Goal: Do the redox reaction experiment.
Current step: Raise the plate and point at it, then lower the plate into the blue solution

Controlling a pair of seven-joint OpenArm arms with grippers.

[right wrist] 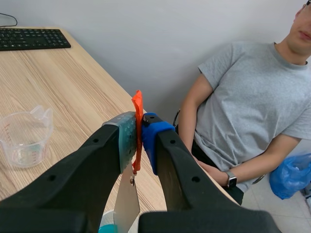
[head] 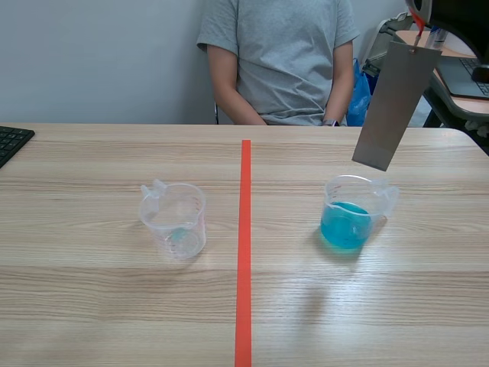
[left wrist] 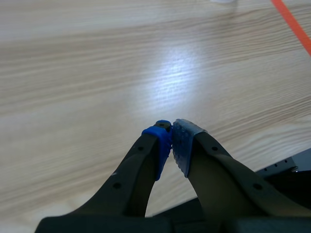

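Left tool point(left wrist: 171, 135): I see two thick black fingers point(left wrist: 138, 172), each with small round screw recesses.
Left pads point(left wrist: 160, 145): one bright blue, one pale, dotted.
Right tool point(right wrist: 140, 133): same black fingers point(right wrist: 77, 170); pads point(right wrist: 127, 140) grey-green, dotted, and blue.

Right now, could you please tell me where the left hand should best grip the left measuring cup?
Probably the left measuring cup at its near rim, one finger inside, coming from above: it stands upright and open, with its handle on the far left, leaving the near rim free. The left hand, shut, must open first.
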